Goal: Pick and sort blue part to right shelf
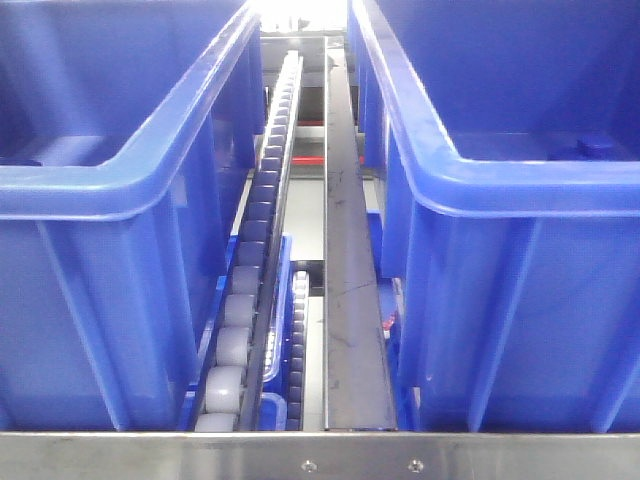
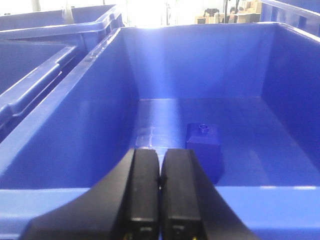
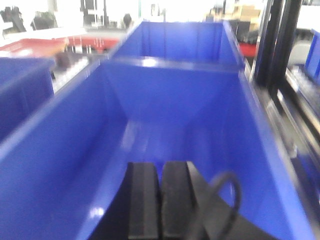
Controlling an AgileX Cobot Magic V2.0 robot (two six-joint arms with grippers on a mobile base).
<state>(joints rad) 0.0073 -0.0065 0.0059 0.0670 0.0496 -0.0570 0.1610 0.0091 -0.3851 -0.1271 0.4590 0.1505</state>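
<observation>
Grippers poised over blue tubs on the right shelf (image 1: 355, 330), blue part not yet picked.

Left gripper (image 2: 160, 172) with pads pressed together and empty, hovering at the near rim of a blue tub (image 2: 75, 115); blue part (image 2: 204, 146) resting on the tub floor just beyond the fingertips, slightly to the right. Right gripper (image 3: 160, 187) likewise closed on nothing above a second tub (image 3: 60, 150), apparently empty, though blurred. Step in hand judged as the approach before the pick. Next move calls for parting the left pads, dipping down and straddling the part.
</observation>
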